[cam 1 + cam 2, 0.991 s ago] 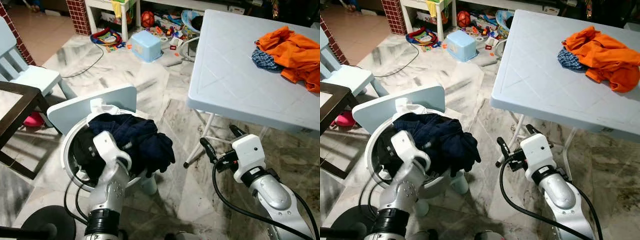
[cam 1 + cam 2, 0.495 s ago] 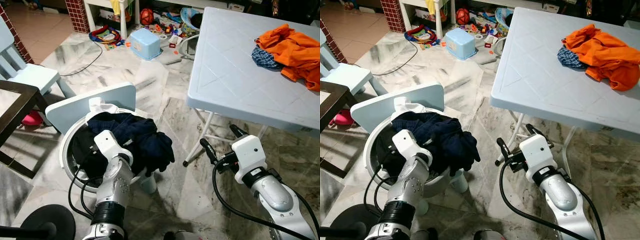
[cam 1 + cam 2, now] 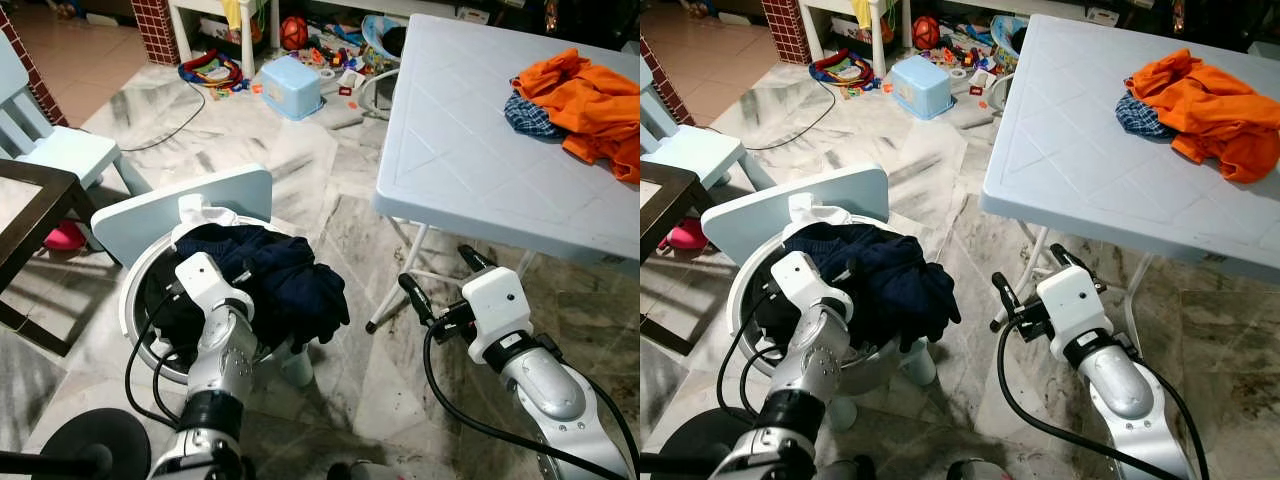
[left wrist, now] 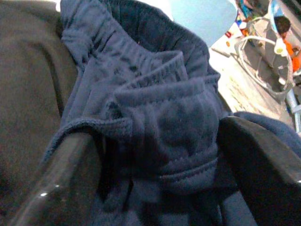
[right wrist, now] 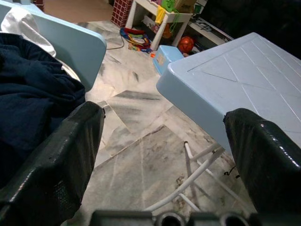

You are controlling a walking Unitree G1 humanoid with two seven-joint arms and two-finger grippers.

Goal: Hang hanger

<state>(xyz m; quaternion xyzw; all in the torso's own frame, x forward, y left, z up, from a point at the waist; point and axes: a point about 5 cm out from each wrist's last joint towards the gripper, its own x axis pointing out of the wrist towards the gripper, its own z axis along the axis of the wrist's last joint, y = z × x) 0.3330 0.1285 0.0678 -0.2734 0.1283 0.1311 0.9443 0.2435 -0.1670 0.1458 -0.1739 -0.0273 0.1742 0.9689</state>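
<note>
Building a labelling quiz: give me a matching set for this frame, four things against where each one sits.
Things:
1. navy garment
2. orange clothes
3. light blue bin
4. right pincer

Places:
A. on the floor among toys, far side of the room
B. piled in the white basket, left pincer reaching into it
C. in the air, open, below the table edge
D. heaped on the pale blue table, at its far right

Pairs: 1-B, 2-D, 3-A, 4-C
</note>
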